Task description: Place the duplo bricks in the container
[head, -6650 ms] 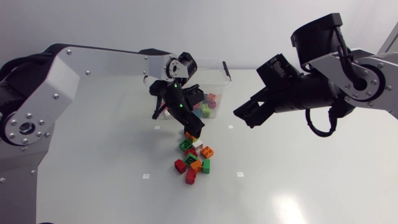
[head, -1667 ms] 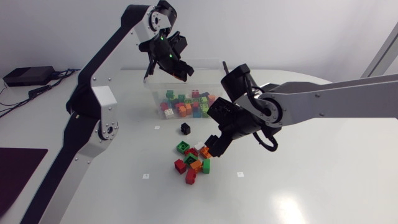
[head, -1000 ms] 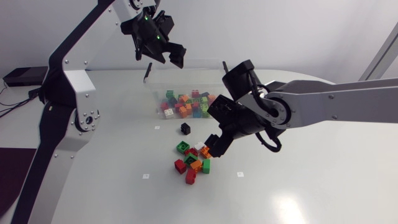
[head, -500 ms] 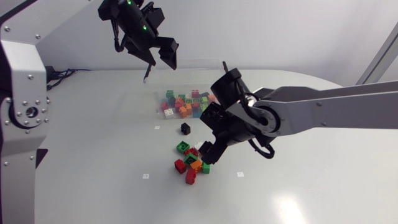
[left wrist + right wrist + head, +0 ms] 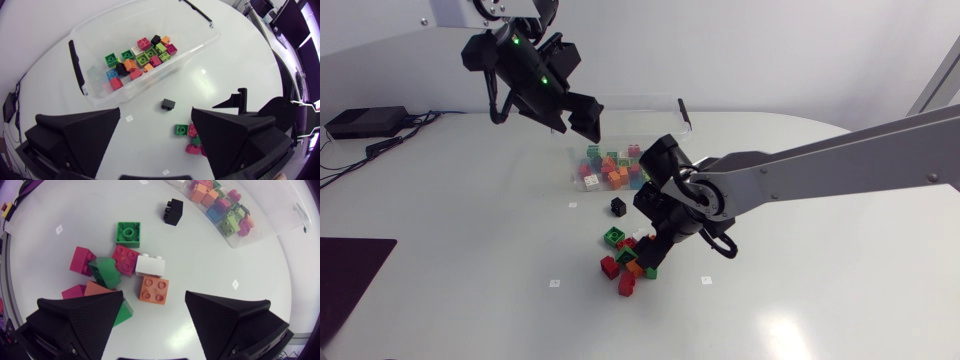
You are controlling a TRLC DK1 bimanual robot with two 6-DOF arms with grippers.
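Note:
A clear plastic container (image 5: 672, 128) at the back of the table holds several coloured duplo bricks (image 5: 615, 168). In front of it lies a lone black brick (image 5: 618, 206), then a loose pile of red, green, orange and white bricks (image 5: 628, 262). My right gripper (image 5: 653, 248) hangs open just over the pile. In the right wrist view the orange brick (image 5: 154, 289) and white brick (image 5: 150, 265) lie just ahead of the right gripper (image 5: 152, 325), untouched. My left gripper (image 5: 582, 118) is high above the container's left end, open and empty; the left wrist view looks down past the left gripper (image 5: 157, 145) into the container (image 5: 197, 47).
The container has black clip handles at both ends (image 5: 77, 67). The black brick (image 5: 173, 211) lies between the pile and the container (image 5: 265, 227). Small white markers (image 5: 706, 280) dot the table.
My left arm has swung up and to the left, away from the pile, with its fingers open. My right gripper has slid down and left onto the pile, still open.

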